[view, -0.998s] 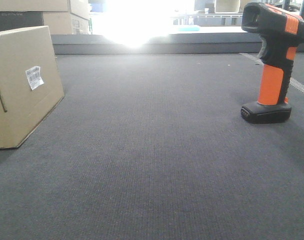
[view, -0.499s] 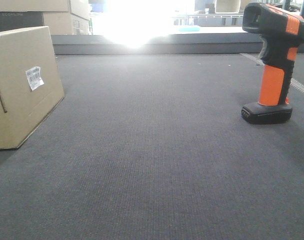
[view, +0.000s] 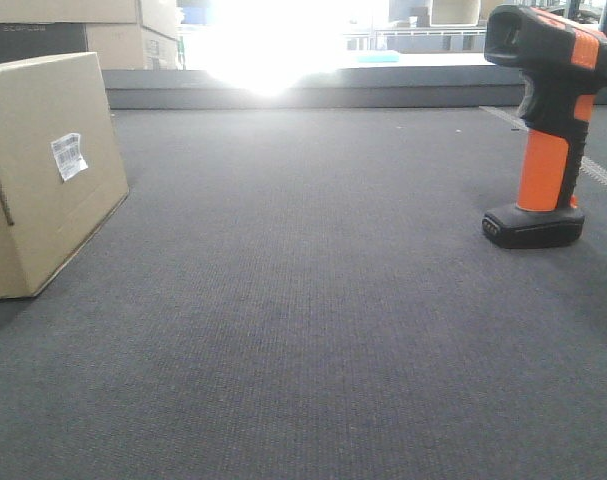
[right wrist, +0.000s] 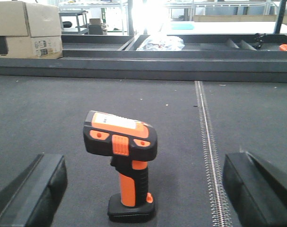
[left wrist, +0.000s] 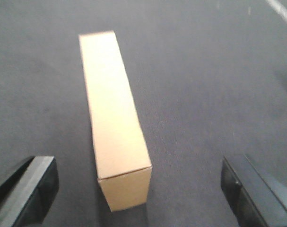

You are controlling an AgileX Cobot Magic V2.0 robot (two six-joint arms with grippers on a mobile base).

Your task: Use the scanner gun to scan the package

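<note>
The box [view: 43,170] sits at the worktop's [view: 303,330] left and the scanner [view: 548,130] stands upright at its right, well apart. The left claw [left wrist: 139,189] gapes wide above the box. The right claw [right wrist: 144,189], also spread, faces the scanner.

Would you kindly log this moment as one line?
left gripper: open, over box, no contact | right gripper: open, facing scanner, no contact | scanner: upright on mat | label: on box side

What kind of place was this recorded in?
Probably a warehouse or parcel-handling station: a box with a barcode label and a scanner stand on a grey mat, with stacked cartons behind.
</note>
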